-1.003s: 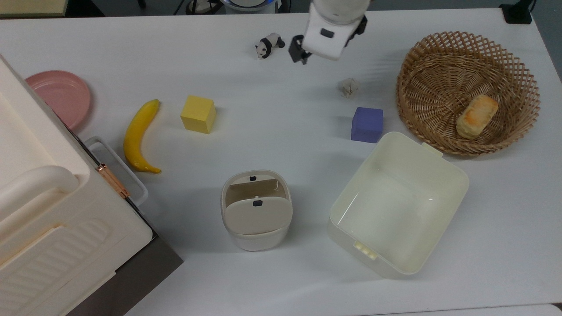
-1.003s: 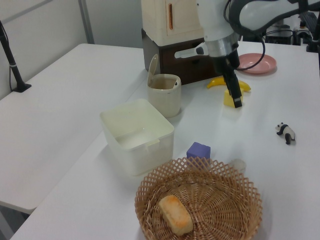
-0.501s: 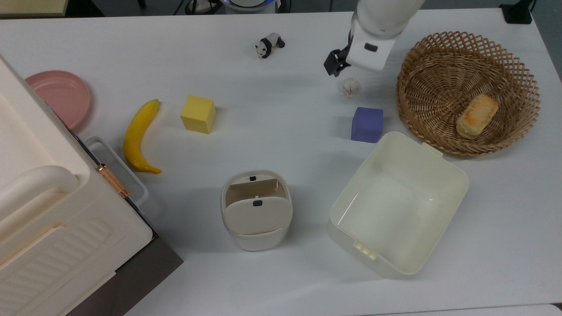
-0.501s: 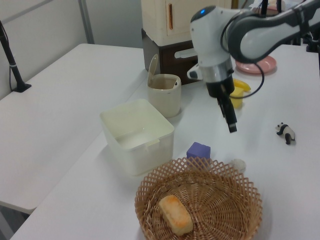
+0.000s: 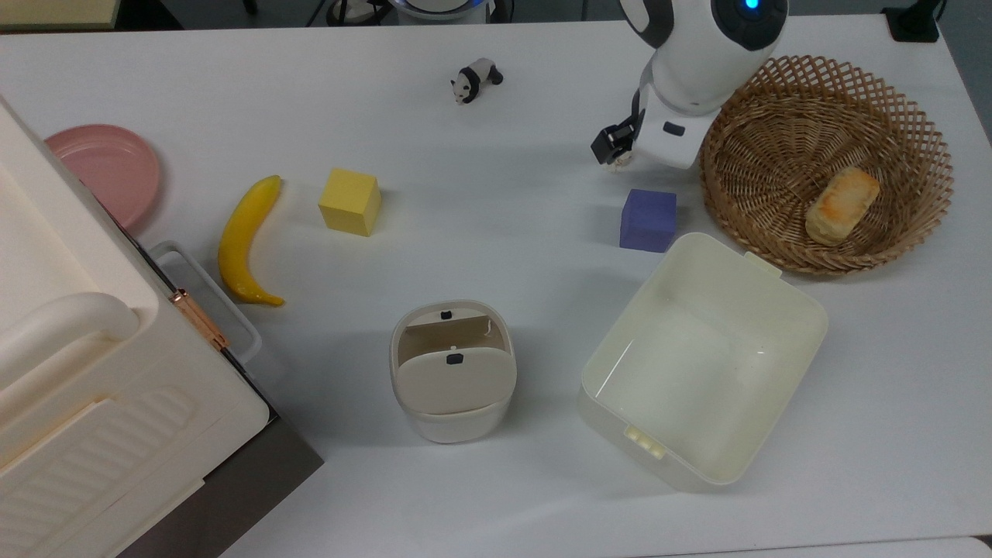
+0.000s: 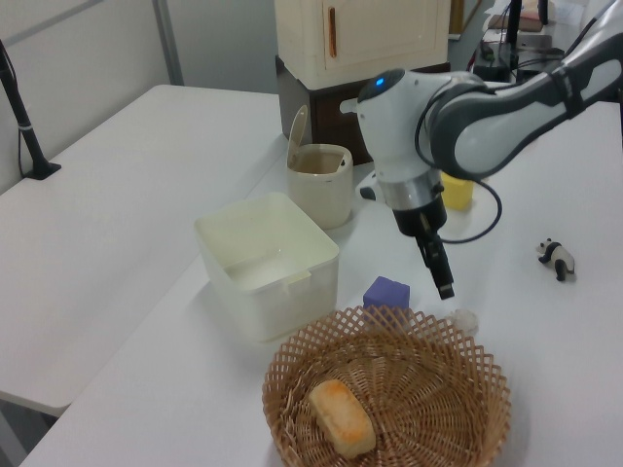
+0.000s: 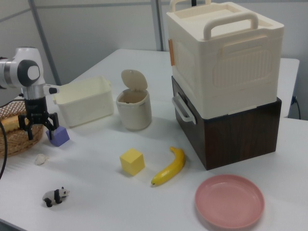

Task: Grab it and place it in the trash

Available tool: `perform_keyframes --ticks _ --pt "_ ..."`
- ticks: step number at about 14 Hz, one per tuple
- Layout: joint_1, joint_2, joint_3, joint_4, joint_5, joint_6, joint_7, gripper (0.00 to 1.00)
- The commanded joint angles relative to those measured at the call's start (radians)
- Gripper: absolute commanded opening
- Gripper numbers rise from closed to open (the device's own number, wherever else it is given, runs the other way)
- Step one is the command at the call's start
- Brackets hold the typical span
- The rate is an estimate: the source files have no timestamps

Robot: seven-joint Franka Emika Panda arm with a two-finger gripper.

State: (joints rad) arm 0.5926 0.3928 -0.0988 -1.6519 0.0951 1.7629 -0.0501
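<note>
The off-white wrinkly wad (image 7: 41, 158) lies on the white table between the panda figurine (image 7: 55, 195) and the purple cube (image 7: 58, 136). My gripper (image 7: 37, 130) hangs just above the wad, open, with its fingers spread and nothing between them. In the top view the gripper (image 5: 616, 151) covers nearly all of the wad (image 5: 622, 161). The left view has the gripper (image 6: 445, 290) a little above the wad (image 6: 464, 318). The trash (image 5: 453, 372) is a small beige-and-white bin with a flap lid, standing nearer the table's front, far from the gripper.
A purple cube (image 5: 648, 220) sits right beside the wad, and a wicker basket (image 5: 825, 263) holding bread (image 5: 842, 204) is close on the top view's right. A cream tub (image 5: 806, 310), yellow cube (image 5: 350, 201), banana (image 5: 244, 240), pink plate (image 5: 105, 170) and a large storage box (image 5: 77, 372) also stand on the table.
My gripper has travelled from beside the panda toward the top view's right and lowered until it hangs over the wad. Nothing on the table has shifted.
</note>
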Motion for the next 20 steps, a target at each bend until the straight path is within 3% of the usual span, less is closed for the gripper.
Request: perform_keyframes --ticks 1,6,11,14,16,20 --pt "0.03 0.024 -0.013 -0.028 0.011 0.058 0.001 0.86" --pt "0.038 0.069 -0.013 -0.054 0.008 0.059 -0.059 0.74" --pt "0.056 0.069 -0.015 -0.086 0.006 0.059 -0.085 0.71" --pt "0.068 0.069 -0.015 -0.094 0.006 0.058 -0.117 0.58" --pt "0.067 0.067 -0.015 -0.094 0.006 0.053 -0.148 0.39" --pt "0.055 0.049 -0.016 -0.092 0.005 0.038 -0.174 0.21"
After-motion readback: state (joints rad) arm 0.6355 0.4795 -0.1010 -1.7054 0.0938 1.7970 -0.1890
